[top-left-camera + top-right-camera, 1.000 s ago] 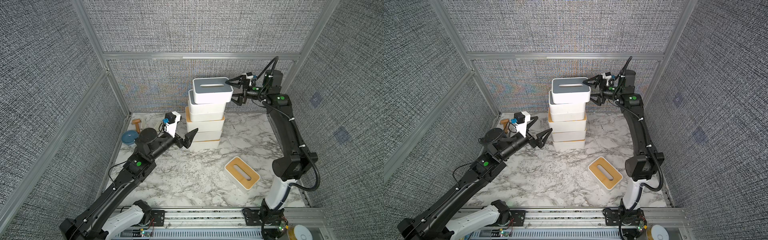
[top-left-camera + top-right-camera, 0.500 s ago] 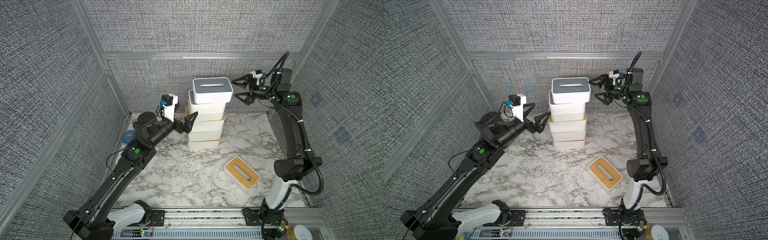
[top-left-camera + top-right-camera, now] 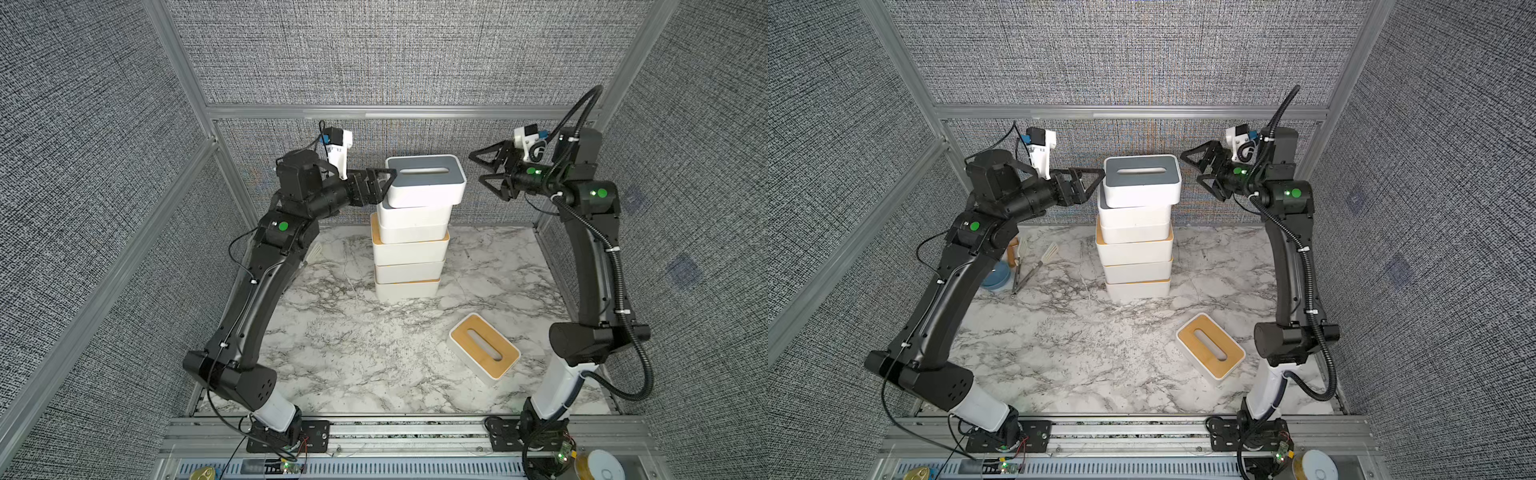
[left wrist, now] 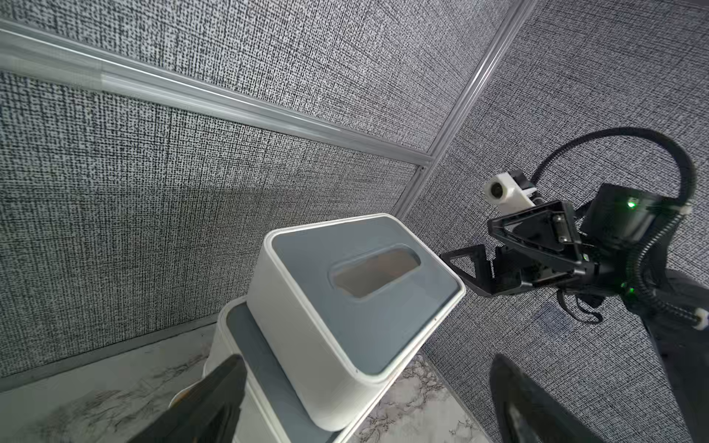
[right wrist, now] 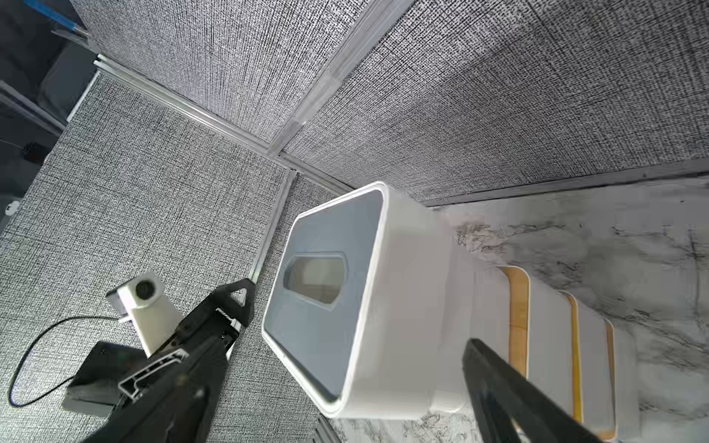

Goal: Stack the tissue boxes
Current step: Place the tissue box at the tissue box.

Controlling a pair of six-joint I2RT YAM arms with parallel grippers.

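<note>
Several white tissue boxes stand stacked at the back middle of the marble table. The top one (image 3: 424, 178) (image 3: 1142, 180) (image 4: 356, 307) (image 5: 364, 299) has a grey lid and sits shifted to the right over the grey-lidded box (image 4: 245, 345) below. Lower boxes show tan lids (image 5: 518, 318). Another tan-lidded tissue box (image 3: 484, 351) (image 3: 1210, 347) lies alone at the front right. My left gripper (image 3: 380, 185) (image 3: 1090, 185) (image 4: 364, 387) is open, right beside the top box's left end. My right gripper (image 3: 478, 168) (image 3: 1190, 168) (image 5: 345, 372) is open, a short way off its right end.
A blue bowl (image 3: 996, 276), metal tongs (image 3: 1034, 266) and a wooden piece (image 3: 1013, 249) lie at the back left, under my left arm. Grey fabric walls close in the back and both sides. A metal rail (image 3: 395, 428) runs along the front.
My left arm has risen from beside the lower boxes up to the top box's left end. My right gripper has drawn back to the right, away from the top box.
</note>
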